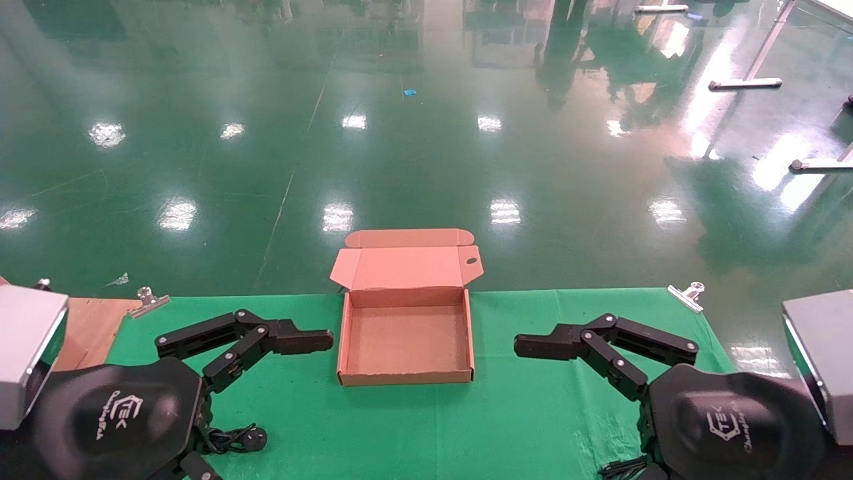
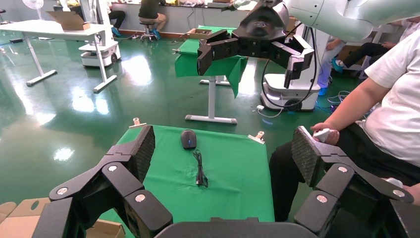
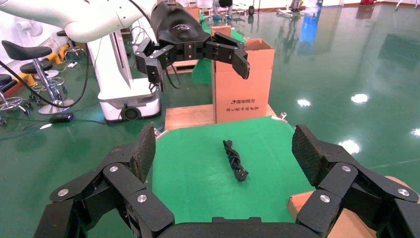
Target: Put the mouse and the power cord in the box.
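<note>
Head view, grippers: two; left gripper [image 1: 318, 341] and right gripper [image 1: 530, 347] hover low, jaws spread, flanking the one box [image 1: 405, 377].
Box: lid open, interior bare, mid-table on green cloth [image 1: 520, 413].
Left wrist view: one mouse [image 2: 188, 139], thin cable trailing, on cloth.
Right wrist view: one power cord [image 3: 235, 160], bundled, on cloth.

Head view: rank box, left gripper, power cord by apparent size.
1. left gripper, with its black body, the largest.
2. box, open, beside the left gripper; the gripper hangs nearer the camera, so its rank is less sure.
3. power cord, mostly hidden under the left arm, so only part counts.
</note>
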Controlling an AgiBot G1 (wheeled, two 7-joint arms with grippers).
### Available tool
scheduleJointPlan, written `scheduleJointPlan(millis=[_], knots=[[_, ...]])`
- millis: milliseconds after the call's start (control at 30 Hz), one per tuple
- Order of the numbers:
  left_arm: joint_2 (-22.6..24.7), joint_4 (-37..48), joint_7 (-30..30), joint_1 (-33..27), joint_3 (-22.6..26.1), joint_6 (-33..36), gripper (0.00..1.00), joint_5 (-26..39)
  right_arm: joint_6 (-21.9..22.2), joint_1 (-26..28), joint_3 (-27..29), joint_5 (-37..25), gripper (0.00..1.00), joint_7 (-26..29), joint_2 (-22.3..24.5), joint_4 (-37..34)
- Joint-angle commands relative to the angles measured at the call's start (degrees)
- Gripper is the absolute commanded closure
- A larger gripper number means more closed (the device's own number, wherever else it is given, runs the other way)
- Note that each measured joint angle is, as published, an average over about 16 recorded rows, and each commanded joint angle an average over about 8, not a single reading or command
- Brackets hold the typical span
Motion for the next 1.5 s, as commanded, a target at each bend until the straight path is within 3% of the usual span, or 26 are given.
scheduleJointPlan(millis=[33, 1367, 1500], knots=[[0.0, 0.0, 0.0, 0.0, 0.0, 0.0, 0.0, 0.0, 0.0, 0.0, 0.0, 0.0, 0.0, 0.0, 0.0, 0.0], [0.0, 0.0, 0.0, 0.0, -0.01, 0.01, 0.0, 0.0, 0.06, 0.13, -0.14, -0.14, 0.0, -0.12, -0.1, 0.01], [0.02, 0.26, 0.1, -0.11, 0.18, 0.15, 0.0, 0.38, -0.09, 0.91, -0.66, -2.26, 0.0, -1.3, -0.17, 0.65]])
